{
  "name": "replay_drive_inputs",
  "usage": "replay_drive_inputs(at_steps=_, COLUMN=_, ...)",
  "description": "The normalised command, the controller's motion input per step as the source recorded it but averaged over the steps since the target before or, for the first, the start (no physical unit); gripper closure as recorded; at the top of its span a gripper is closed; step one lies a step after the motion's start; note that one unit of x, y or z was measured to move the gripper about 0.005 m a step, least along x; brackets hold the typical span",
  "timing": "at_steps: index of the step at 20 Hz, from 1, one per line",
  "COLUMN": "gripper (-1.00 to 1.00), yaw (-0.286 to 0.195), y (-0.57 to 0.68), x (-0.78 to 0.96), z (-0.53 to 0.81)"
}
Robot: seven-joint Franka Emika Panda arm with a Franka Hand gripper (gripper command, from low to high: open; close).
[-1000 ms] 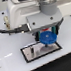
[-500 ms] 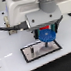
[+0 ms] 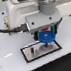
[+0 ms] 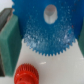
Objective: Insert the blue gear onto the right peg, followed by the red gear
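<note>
My gripper (image 3: 45, 36) is shut on the blue gear (image 3: 46, 38) and holds it flat just above the far right end of the black-bordered white plate (image 3: 29, 57). In the wrist view the blue gear (image 4: 45, 30) fills the space between the two green finger pads (image 4: 9, 42), with its centre hole showing white. The small red gear (image 4: 26, 74) lies on the white surface close to the blue gear's edge; in the exterior view the gripper partly hides it. The right peg is under the gear. A thin dark pin (image 3: 32, 53) stands on the plate towards the exterior view's left.
The white table (image 3: 13, 67) carries the plate. The robot's white body (image 3: 20, 15) and dark cables (image 3: 2, 29) stand behind the plate.
The gripper and the blue gear have stayed over the plate's right end, shifting only slightly. The grip has not changed.
</note>
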Motion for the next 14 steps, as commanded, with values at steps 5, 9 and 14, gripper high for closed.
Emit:
replay_drive_inputs(at_steps=5, gripper=1.00, yaw=0.000, y=-0.16, x=0.23, z=0.12)
replay_drive_inputs(at_steps=9, gripper=1.00, yaw=0.000, y=-0.09, x=0.29, z=-0.15)
replay_drive_inputs(at_steps=14, gripper=1.00, yaw=0.000, y=-0.06, x=0.25, z=-0.25)
